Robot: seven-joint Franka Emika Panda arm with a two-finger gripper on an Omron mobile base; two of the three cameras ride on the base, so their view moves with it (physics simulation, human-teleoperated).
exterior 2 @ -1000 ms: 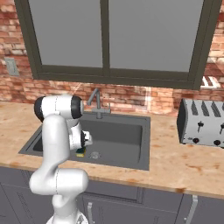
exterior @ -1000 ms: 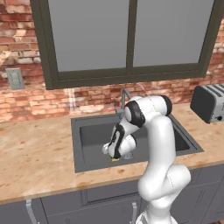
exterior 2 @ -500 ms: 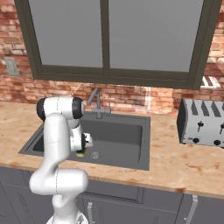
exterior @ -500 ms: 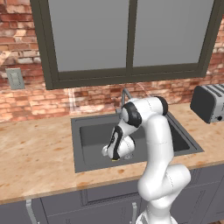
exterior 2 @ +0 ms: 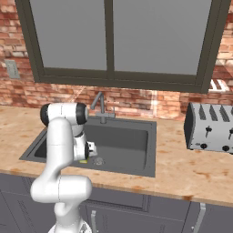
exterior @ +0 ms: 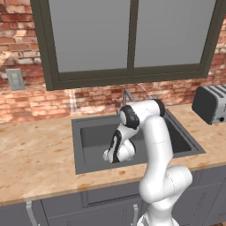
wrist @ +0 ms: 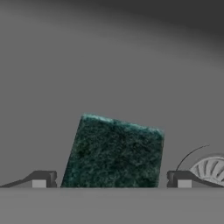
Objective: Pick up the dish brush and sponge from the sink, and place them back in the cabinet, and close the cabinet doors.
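The sponge (wrist: 113,153), dark green on top, lies on the floor of the dark grey sink (exterior: 92,132). My gripper (wrist: 111,181) is open and hangs just over it, one fingertip (wrist: 41,179) on each side and both clear of the sponge. In the left base view the gripper (exterior: 110,154) is low in the basin near the front wall. In the right base view the gripper (exterior 2: 88,152) has a sliver of the sponge's yellow underside (exterior 2: 83,161) showing beneath it, inside the sink (exterior 2: 127,141). The dish brush is out of view; the cabinet and the cabinet doors are in view.
The round drain (wrist: 210,168) sits just right of the sponge. A silver faucet (exterior: 127,95) rises behind the basin. A toaster (exterior 2: 211,127) stands on the beige counter to the right. A dark-framed window (exterior: 132,35) spans the brick wall, with an outlet (exterior: 15,79) to its left.
The hand has sunk a little lower into the sink and shifted slightly toward the front left. The jaws have stayed open.
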